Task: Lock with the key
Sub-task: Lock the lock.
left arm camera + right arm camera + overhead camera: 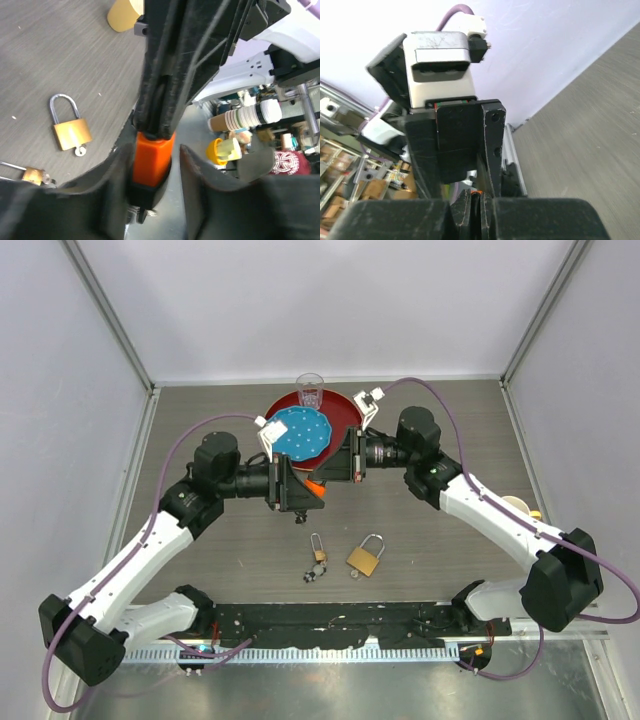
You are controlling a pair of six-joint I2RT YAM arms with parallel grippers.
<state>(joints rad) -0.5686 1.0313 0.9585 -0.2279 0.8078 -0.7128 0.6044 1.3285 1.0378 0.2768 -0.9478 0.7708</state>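
Note:
An orange padlock (pixel 316 487) with a black end hangs in the air between both arms, above the middle of the table. My right gripper (pixel 481 197) is shut on its upper end, and only a sliver of orange shows between its pads. My left gripper (pixel 152 150) stands around the orange body (pixel 152 157), with a gap showing on the body's right side, so it is open. A small dark and silver piece (pixel 137 210), perhaps the key, sticks out of the padlock's black end. The arms meet head-on in the top view.
A brass padlock (pixel 365 560) lies on the table with a key (pixel 80 150) at its base. A smaller padlock (pixel 318 554) and a bunch of keys (pixel 312 575) lie beside it. Behind the grippers sit a red plate (pixel 345 415), a blue disc (pixel 302 433) and a clear cup (pixel 310 390).

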